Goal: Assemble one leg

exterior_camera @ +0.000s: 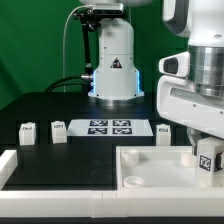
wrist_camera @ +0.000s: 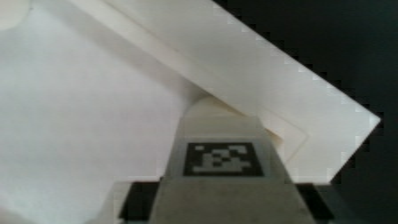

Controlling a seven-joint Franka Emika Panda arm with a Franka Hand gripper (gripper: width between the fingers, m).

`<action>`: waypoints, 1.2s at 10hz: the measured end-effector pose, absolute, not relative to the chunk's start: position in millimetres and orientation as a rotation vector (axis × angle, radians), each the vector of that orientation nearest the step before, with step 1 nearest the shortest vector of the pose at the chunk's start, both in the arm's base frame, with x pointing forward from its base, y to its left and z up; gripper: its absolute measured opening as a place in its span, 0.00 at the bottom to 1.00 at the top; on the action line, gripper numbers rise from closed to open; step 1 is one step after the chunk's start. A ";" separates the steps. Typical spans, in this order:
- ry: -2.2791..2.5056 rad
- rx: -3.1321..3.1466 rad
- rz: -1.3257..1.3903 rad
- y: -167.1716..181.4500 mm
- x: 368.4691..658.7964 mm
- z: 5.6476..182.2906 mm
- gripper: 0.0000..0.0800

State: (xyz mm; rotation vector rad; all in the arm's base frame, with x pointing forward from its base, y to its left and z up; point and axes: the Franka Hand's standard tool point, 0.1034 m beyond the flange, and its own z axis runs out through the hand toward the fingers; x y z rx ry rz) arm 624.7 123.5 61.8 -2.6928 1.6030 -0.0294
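My gripper [exterior_camera: 205, 152] is shut on one leg [exterior_camera: 208, 158], a small white post with a black-and-white tag, at the exterior view's right. It holds the leg upright over the far right part of the large flat white panel [exterior_camera: 150, 163]. In the wrist view the leg [wrist_camera: 226, 160] sits between my dark fingers [wrist_camera: 151, 197], with its tag facing the camera, and the white panel [wrist_camera: 107, 100] lies below it. I cannot tell whether the leg touches the panel. Three more legs stand on the black table: two at the left [exterior_camera: 27, 133] [exterior_camera: 58, 130] and one right of centre [exterior_camera: 162, 130].
The marker board [exterior_camera: 108, 127] lies flat at the table's middle. The arm's white base [exterior_camera: 113, 65] stands behind it. A white L-shaped rail [exterior_camera: 55, 176] runs along the front and the left of the table. A round hole [exterior_camera: 131, 182] shows in the panel's near corner.
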 end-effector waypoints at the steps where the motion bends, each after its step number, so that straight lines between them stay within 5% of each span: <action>1: 1.818 -2.551 -0.029 123.8 624.6 61.9 0.36; 5: 2.136 -2.275 -0.011 123.1 624.9 61.8 0.36; 6: 2.141 -2.265 -0.005 124.7 624.6 61.8 0.51; 7: 2.134 -2.271 -0.003 125.5 624.5 61.7 0.51; 9: 2.051 -2.347 -0.005 125.5 624.5 61.7 0.79; 12: 1.776 -2.563 -0.010 128.0 623.9 61.6 0.81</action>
